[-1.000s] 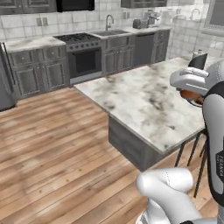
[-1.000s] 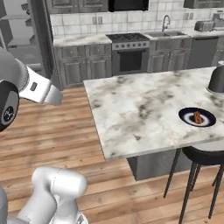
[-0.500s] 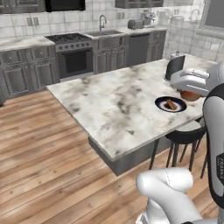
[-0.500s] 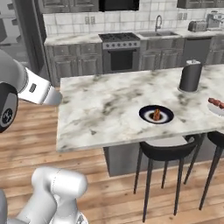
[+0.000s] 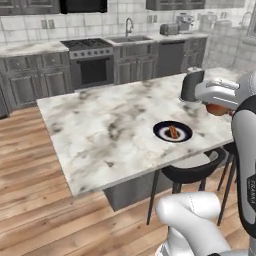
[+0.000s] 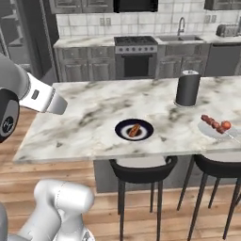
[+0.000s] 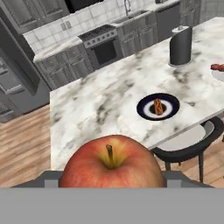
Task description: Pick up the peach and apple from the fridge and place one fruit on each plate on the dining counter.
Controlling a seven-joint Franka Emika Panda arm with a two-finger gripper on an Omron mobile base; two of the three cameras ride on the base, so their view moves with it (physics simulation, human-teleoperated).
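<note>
kitchen, marbled dining counter: dark plate holding a small food item. gripper closed around apple, carried high for transport toward a plate.

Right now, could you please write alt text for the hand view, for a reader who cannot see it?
A red apple with a short stem sits close at the bottom. Beyond it, the marbled dining counter holds a dark plate with food on it and a dark cylinder.
</note>
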